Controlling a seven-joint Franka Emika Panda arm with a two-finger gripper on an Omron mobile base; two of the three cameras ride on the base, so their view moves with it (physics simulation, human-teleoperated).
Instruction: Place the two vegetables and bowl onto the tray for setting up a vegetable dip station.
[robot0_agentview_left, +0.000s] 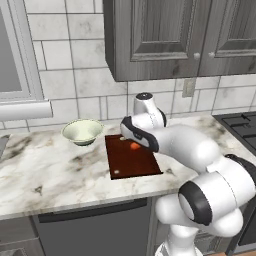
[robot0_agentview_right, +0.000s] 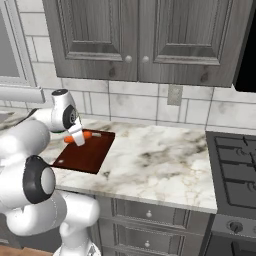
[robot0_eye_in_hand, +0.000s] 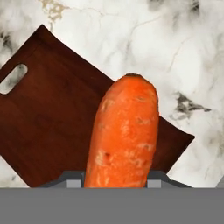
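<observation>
- Left base view: the carrot (robot0_agentview_left: 134, 146) shows as a small orange patch above the far half of the tray (robot0_agentview_left: 132, 162), mostly hidden behind the arm. The tray lies on the marble bench (robot0_agentview_left: 45, 175) with its near end set back from the bench's front edge. The bowl (robot0_agentview_left: 82, 131) stands on the bench off the tray's far left corner, just beside it and apart. Its flaring rim looks easy to knock if the arm swings left on its way out.
- Right base view: the gripper (robot0_agentview_right: 78, 139) hangs over the tray's far end, clamped on the carrot across its middle. The carrot's long axis runs roughly level, along that far edge, one end toward the tray's right corner. It appears to be held clear of the board rather than resting on it.
- Hand view: the carrot rises between the two fingertips (robot0_eye_in_hand: 72, 180), its blunt end toward the tray's long edge, with bare marble beyond. The slot handle (robot0_eye_in_hand: 13, 78) sits at the tray's other end.
- Risk, as I judge it: a carrot is round, so let go from this height it could roll or bounce over that edge onto the bench. The green vegetable I cannot place.
</observation>
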